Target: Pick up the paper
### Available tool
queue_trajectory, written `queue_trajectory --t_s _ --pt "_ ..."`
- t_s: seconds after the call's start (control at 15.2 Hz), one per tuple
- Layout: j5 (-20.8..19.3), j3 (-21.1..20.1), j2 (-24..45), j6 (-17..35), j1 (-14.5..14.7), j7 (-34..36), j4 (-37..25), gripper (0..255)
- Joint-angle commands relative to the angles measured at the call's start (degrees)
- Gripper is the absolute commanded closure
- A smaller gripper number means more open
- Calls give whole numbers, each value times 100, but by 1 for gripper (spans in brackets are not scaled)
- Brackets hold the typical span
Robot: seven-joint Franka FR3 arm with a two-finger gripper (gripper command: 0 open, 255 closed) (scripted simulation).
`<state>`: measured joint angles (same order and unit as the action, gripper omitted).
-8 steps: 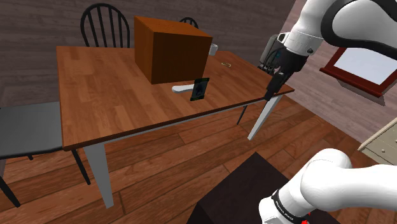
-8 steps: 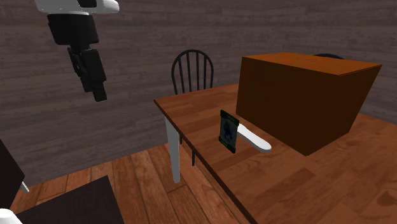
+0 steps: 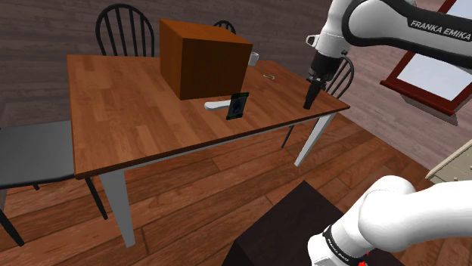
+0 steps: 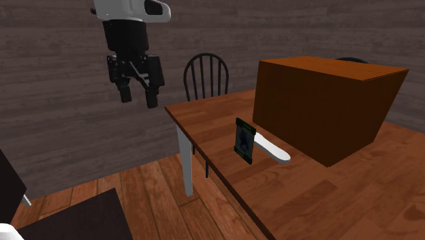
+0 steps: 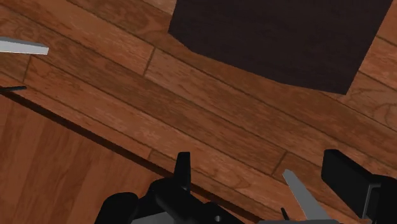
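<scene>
Paper: taken to be the small dark card with a greenish print standing upright on the wooden worktop, at the foot of the large brown box. Identification is uncertain. A white strip lies flat with one end at the card, touching it. In the second exterior view the strip runs from behind the card along the base of the box and ends in a rounded tip.

Gripper: points down, near the worktop corner at the shoulder view's right, well apart from the paper. In the second exterior view it hangs off the corner of the worktop, above the plank floor. The fingers stand apart, released, with nothing between them. The wrist view agrees: the gripper has one finger far from the other. Below them are the floor planks, the worktop edge, a grey table leg and the dark stand.

Other items: a white mug behind the box. A black spindle-back chair stands at the far side of the worktop, and a grey-seated chair at the shoulder view's left.
</scene>
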<state>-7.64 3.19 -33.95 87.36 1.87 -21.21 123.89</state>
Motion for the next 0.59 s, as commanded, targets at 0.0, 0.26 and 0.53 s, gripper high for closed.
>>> queue_trajectory --t_s 0.0,0.26,0.53 --pt "-156 66 512 104 89 -424 -319 0" --pt "-438 185 1470 232 216 -1265 -1014 0" --pt "-677 219 2418 311 312 -2061 -1779 0"
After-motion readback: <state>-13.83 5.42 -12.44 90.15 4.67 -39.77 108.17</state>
